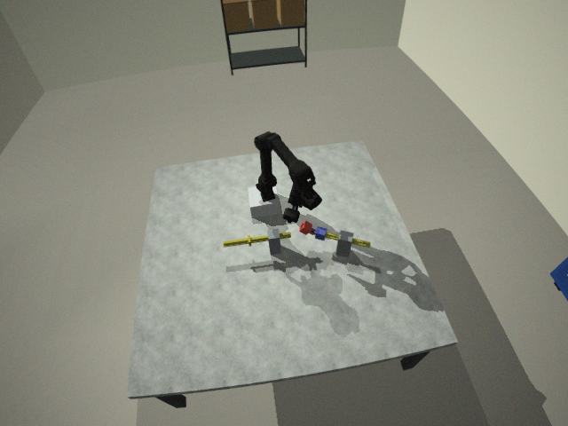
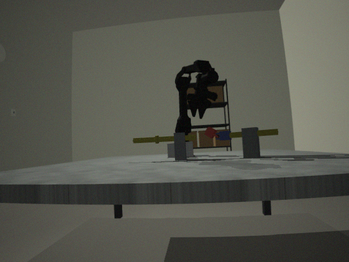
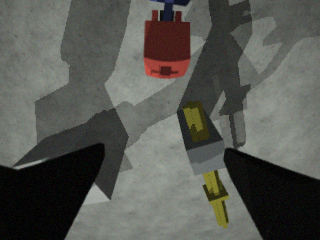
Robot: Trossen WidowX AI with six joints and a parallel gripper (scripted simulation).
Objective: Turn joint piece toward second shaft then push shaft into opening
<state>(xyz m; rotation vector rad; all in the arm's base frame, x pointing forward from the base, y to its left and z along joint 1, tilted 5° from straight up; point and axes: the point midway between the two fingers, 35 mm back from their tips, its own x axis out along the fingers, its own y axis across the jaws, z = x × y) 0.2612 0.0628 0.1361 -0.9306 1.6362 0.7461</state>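
Note:
The red square joint piece [image 1: 305, 227] [image 2: 210, 132] [image 3: 166, 47] hangs on a blue hinge part [image 1: 320, 232] [image 2: 223, 135] [image 3: 170, 3] at the end of the fixed yellow shaft [image 1: 362, 242] [image 2: 264, 132], which is held in the right grey block [image 1: 344, 242] [image 2: 250, 142]. The red piece is tilted, and its face with a dark cross-shaped opening shows in the wrist view. The second yellow shaft [image 1: 248, 240] [image 2: 149, 139] [image 3: 217, 200] sits in the left grey block [image 1: 274, 240] [image 2: 180, 146] [image 3: 202, 142], its tip apart from the joint. My gripper [image 1: 290, 216] [image 2: 197, 115] [image 3: 165, 151] is open and empty, hanging above and behind the gap between joint and left block.
The arm's pale base box [image 1: 264, 206] [image 2: 170, 149] stands just behind the left block. A shelf rack [image 1: 265, 32] [image 2: 225, 112] stands at the far wall. A blue object [image 1: 560, 275] shows at the right edge, off the table [image 1: 206, 320].

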